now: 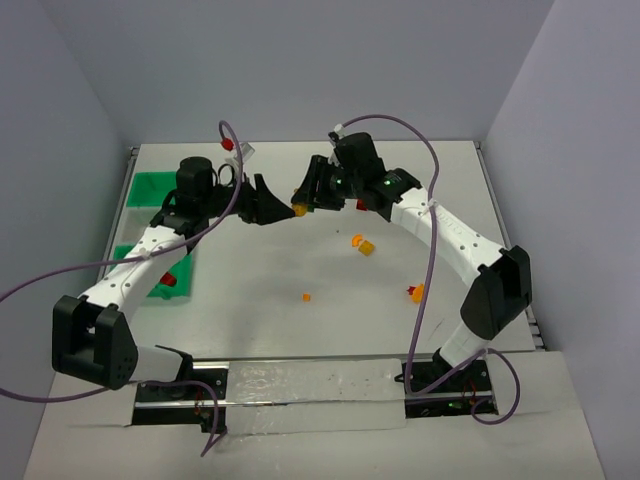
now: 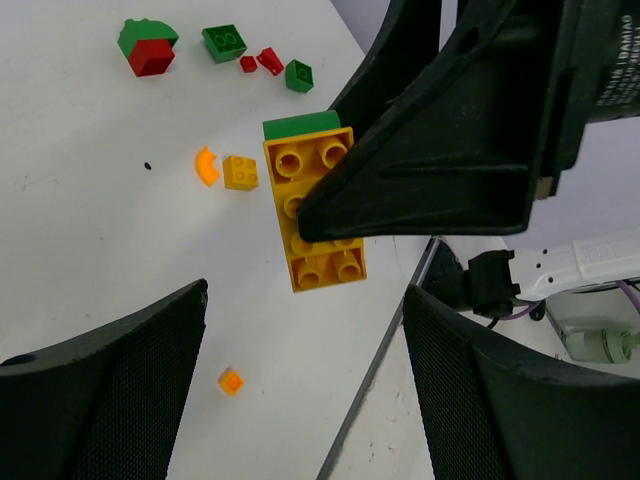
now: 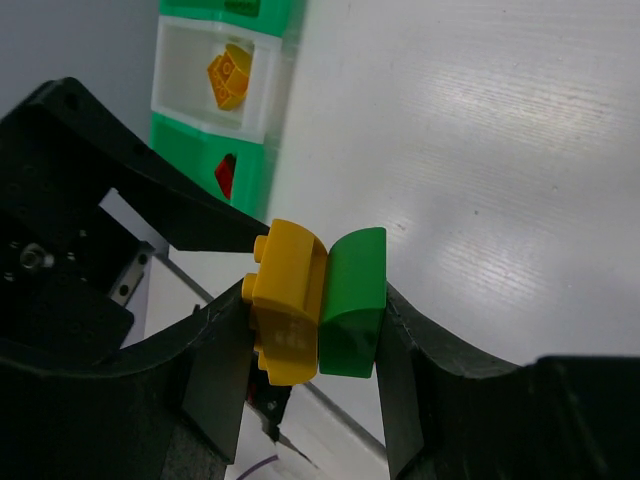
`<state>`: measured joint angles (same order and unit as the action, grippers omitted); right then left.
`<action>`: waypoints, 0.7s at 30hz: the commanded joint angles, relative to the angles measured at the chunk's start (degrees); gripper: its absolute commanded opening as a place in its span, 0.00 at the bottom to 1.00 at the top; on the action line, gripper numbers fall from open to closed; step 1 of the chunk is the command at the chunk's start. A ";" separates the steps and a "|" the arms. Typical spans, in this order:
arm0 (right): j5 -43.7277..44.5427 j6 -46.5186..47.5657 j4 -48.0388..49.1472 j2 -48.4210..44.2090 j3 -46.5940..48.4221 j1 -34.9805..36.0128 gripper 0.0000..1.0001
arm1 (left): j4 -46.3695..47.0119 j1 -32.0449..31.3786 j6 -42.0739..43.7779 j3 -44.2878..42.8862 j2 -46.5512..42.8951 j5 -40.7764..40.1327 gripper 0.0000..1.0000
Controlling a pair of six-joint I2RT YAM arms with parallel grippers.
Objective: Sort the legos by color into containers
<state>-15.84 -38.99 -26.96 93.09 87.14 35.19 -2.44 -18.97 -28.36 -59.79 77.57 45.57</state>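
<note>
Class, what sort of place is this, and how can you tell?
Probably a robotics lab cell: a left arm and right arm bolted to a white table, plain walls around it, toy bricks and bins.

Bright, even light with soft shadows, mild sheen on the table (image 3: 480, 150), near foreground slightly soft

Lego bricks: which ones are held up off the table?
The yellow brick and green brick stuck together, clamped in the right claw; every other brick lies on the table or in a bin.
</note>
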 commanded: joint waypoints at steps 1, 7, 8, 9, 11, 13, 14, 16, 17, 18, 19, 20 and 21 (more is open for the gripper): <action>2.01 -3.22 2.35 1.33 4.90 1.31 0.44 | 3.15 -1.59 -0.62 -1.82 0.82 -2.79 0.84; 2.13 -4.31 1.51 1.95 6.49 2.64 0.44 | 2.86 -2.38 -1.09 -2.67 1.81 -4.69 0.82; 2.18 -4.39 1.42 1.92 6.46 2.88 0.44 | 2.97 -2.33 -1.37 -2.70 1.88 -4.95 0.81; 2.32 -4.48 1.39 1.92 6.46 3.00 0.44 | 3.02 -2.35 -1.54 -2.75 1.93 -5.36 0.80; 2.62 -4.52 1.30 1.88 6.32 3.22 0.45 | 3.19 -2.38 -2.15 -2.84 2.23 -5.63 0.77; 3.01 -4.60 1.30 1.83 6.14 3.45 0.45 | 4.04 -2.38 -2.92 -2.76 2.29 -5.41 0.72; 3.34 -4.60 1.30 1.83 6.03 3.56 0.45 | 4.78 -2.38 -3.77 -2.54 2.23 -5.24 0.69; 3.52 -4.68 1.38 1.75 5.94 3.57 0.45 | 6.23 -2.30 -4.60 -2.60 2.47 -4.48 0.67; 3.67 -4.56 1.38 1.74 5.87 3.63 0.45 | 6.91 -2.36 -5.15 -2.75 2.69 -3.57 0.65; 3.71 -4.52 1.38 1.74 5.78 3.66 0.45 | 7.10 -2.38 -5.49 -2.79 2.70 -3.30 0.63; 3.96 -4.52 1.26 1.74 5.76 3.53 0.45 | 7.35 -2.38 -5.69 -2.79 2.80 -2.98 0.60; 4.06 -4.58 1.27 1.74 5.70 3.54 0.45 | 7.57 -2.38 -5.80 -2.79 2.79 -2.74 0.56; 4.00 -4.60 1.30 1.74 5.61 3.63 0.45 | 7.74 -2.38 -6.07 -2.73 2.76 -2.56 0.49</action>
<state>-12.69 -43.18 -26.60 95.07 90.65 38.11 0.66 -21.23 -32.53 -59.94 79.83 41.97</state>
